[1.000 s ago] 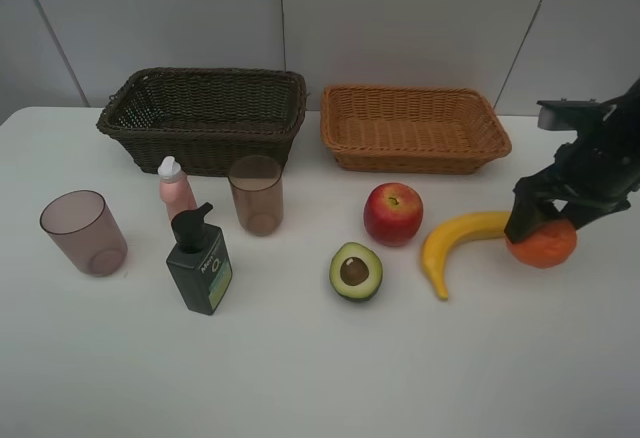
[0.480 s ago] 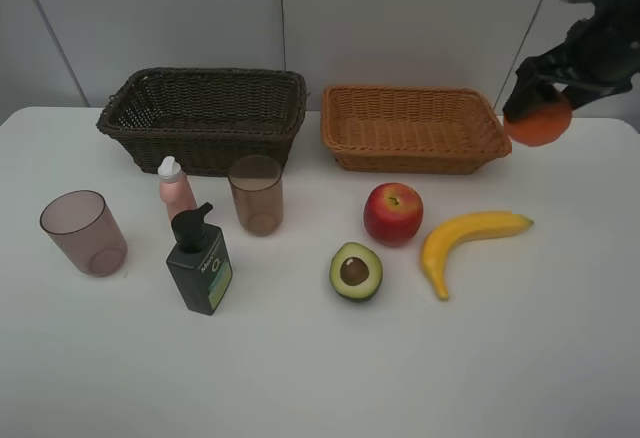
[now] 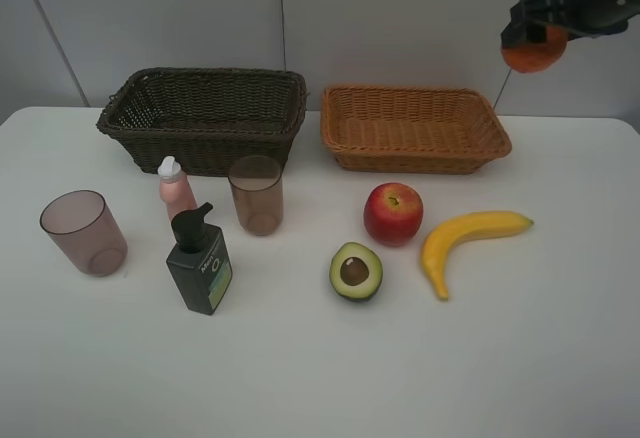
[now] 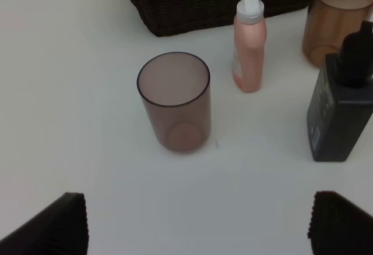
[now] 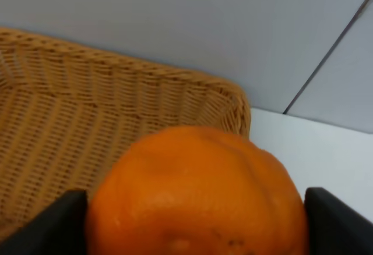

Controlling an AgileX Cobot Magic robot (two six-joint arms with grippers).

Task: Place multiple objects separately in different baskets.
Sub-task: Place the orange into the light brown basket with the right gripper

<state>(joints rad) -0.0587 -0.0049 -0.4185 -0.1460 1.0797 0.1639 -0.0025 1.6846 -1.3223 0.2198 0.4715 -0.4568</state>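
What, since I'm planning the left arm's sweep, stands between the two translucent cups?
The small pink bottle stands between the left cup and the right cup, with the dark green pump bottle just in front, as the exterior high view shows.

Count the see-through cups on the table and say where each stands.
2. The left cup stands alone, far left; the second cup stands before the dark basket, beside the pink bottle. None seems hidden.

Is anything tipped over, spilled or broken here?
Nothing looks wrong. The brownish-pink cups, the small pink bottle and the dark green pump bottle all stand upright. Only the round orange is off the table, held in the right claw near the light tan wicker basket.
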